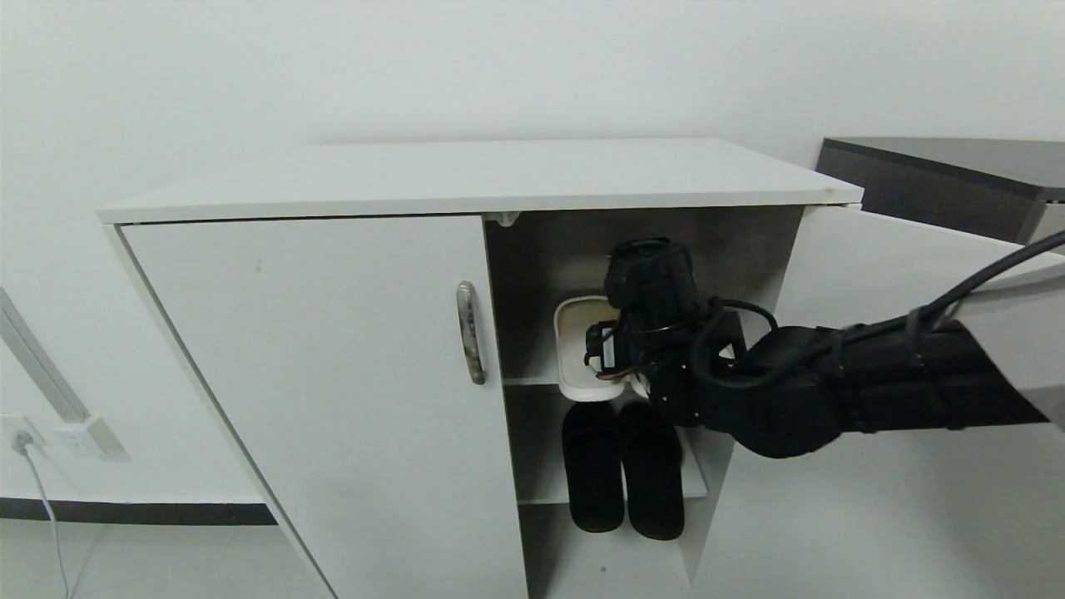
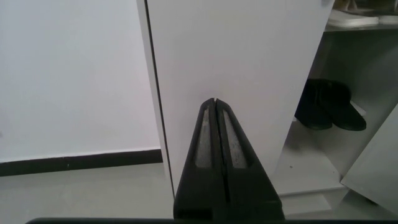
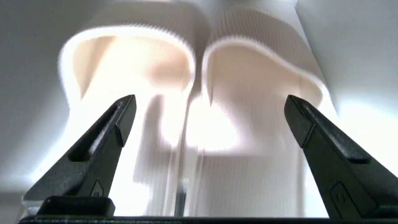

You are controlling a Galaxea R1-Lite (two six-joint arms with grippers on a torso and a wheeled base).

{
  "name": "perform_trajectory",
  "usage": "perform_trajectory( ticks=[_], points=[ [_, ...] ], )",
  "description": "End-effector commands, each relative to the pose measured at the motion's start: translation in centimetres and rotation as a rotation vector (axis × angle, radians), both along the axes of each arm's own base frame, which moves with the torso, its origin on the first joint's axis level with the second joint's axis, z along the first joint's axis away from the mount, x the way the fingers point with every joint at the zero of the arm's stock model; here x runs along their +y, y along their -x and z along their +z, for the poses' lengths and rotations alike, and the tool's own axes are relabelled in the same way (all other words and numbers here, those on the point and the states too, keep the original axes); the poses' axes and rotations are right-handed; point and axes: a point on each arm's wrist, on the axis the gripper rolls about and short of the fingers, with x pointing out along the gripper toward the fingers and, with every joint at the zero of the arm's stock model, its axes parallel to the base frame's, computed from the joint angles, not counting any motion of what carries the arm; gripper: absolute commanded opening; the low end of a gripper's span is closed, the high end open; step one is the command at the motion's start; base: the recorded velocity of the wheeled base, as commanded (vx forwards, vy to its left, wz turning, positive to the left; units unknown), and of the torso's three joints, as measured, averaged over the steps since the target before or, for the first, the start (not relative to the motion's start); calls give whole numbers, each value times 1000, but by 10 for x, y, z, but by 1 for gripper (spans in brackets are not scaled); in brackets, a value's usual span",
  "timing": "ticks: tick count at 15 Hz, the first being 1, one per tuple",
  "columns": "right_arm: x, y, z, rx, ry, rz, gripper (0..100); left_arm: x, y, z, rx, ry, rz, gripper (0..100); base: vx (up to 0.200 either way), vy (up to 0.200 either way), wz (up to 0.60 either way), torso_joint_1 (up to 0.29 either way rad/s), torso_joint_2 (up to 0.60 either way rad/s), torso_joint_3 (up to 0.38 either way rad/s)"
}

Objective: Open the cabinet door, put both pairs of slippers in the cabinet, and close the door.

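Observation:
A white cabinet [image 1: 466, 179] stands with its right door [image 1: 907, 274] swung open and its left door [image 1: 333, 374] shut. A pair of black slippers [image 1: 622, 476] lies on the lower shelf, also seen as the black slippers [image 2: 328, 106] in the left wrist view. A pair of white slippers [image 1: 578, 349] rests on the upper shelf; the white slippers [image 3: 205, 106] lie side by side just beyond my right gripper [image 3: 208, 134]. That gripper is open, one finger on either side of the pair, not touching it. My left gripper [image 2: 215, 118] is shut, empty, before the shut left door [image 2: 236, 68].
The left door carries a metal handle [image 1: 470, 333]. A dark cabinet [image 1: 948, 179] stands behind on the right. A wall socket with a cable [image 1: 21, 441] sits low on the left wall. Bare floor [image 2: 81, 193] lies left of the cabinet.

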Motion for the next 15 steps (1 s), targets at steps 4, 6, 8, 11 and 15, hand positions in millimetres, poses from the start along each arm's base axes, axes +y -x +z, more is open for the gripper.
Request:
perform_trajectory(
  ticks=[4,6,8,11,15],
  points=[
    [-23,69,26,1,-37,88,100,0,0,0,0,0,0,0,0,0,0,0,0,0],
    [-31,88,23,18,-53,117,100,0,0,0,-1,0,0,0,0,0,0,0,0,0],
    [-40,99,20,17,-80,132,100,0,0,0,0,0,0,0,0,0,0,0,0,0],
    [-46,115,15,5,-117,205,100,0,0,0,0,-2,0,0,0,0,0,0,0,0],
    [-43,123,12,3,-113,241,0,0,0,0,0,-3,0,0,0,0,0,0,0,0]
  ],
)
